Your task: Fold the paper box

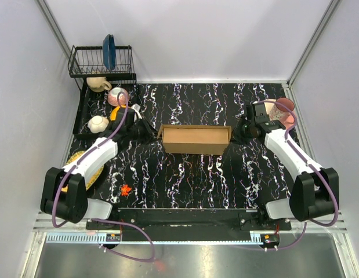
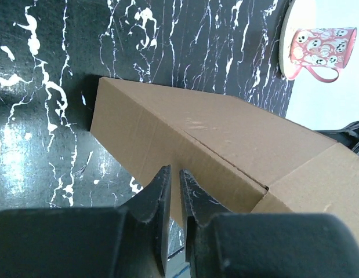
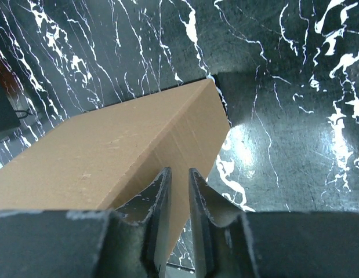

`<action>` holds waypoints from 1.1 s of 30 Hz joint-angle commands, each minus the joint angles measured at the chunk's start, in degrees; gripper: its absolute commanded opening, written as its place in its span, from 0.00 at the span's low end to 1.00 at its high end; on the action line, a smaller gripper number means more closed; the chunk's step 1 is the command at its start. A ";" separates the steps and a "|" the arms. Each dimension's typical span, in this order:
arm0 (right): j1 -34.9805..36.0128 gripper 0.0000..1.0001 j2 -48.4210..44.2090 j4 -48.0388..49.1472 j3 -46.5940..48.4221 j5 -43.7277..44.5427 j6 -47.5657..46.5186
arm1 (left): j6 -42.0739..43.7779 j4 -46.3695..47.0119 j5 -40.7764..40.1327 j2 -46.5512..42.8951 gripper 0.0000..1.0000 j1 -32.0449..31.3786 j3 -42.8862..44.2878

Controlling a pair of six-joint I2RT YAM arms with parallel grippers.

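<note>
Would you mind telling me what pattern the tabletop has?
The tabletop is black with white marble veining, clearest in the right wrist view.

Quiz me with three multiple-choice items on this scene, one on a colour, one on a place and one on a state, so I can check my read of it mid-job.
1. What colour is the round plate standing in the black wire dish rack?
A blue; B red; C white.
2. Where is the brown cardboard paper box?
A in the dish rack; B mid-table, between the left gripper and the right gripper; C against the right wall.
3. What form does the paper box have?
A a flat sheet; B torn in two; C raised, with walls and sharp edges.

Answers:
1 A, the upright plate in the rack is blue.
2 B, the top view shows a gripper at each end of the box.
3 C, both wrist views show folded faces meeting at corners.
</note>
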 commanded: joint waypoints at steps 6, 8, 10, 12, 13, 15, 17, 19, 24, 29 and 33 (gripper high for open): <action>-0.64 0.29 3.50 4.07 4.03 -6.04 -1.42 | -0.87 5.57 9.93 3.45 0.20 0.53 3.37; -1.08 0.30 3.76 3.99 4.30 -6.21 -1.60 | -0.70 5.57 9.93 3.80 0.26 1.14 3.46; -1.43 0.31 3.85 3.99 4.47 -6.04 -1.95 | -0.35 5.04 9.84 3.71 0.31 1.76 3.81; -2.22 0.32 3.85 3.90 4.74 -6.04 -2.30 | 0.36 4.25 9.58 3.63 0.34 2.55 4.08; -2.57 0.33 3.85 3.81 4.82 -5.95 -2.48 | 0.62 3.99 9.49 3.54 0.35 2.90 4.16; -3.37 0.33 3.77 3.46 5.00 -5.77 -3.00 | 1.15 3.72 9.40 3.45 0.36 3.78 4.34; -3.89 0.34 3.59 3.37 5.17 -5.51 -3.09 | 1.41 3.46 9.40 3.45 0.37 4.48 4.52; -4.33 0.34 3.50 3.02 5.35 -5.07 -3.53 | 1.76 3.02 9.32 3.45 0.37 4.92 5.04; -4.77 0.35 3.94 2.76 5.97 -5.07 -3.79 | 2.12 2.67 9.58 4.06 0.38 5.54 5.83; -5.48 0.36 4.29 2.49 6.58 -4.54 -4.06 | 2.73 2.32 8.70 3.89 0.39 6.59 6.27; -5.74 0.36 4.38 1.97 7.11 -3.76 -4.41 | 3.35 1.35 7.74 3.80 0.39 7.04 6.63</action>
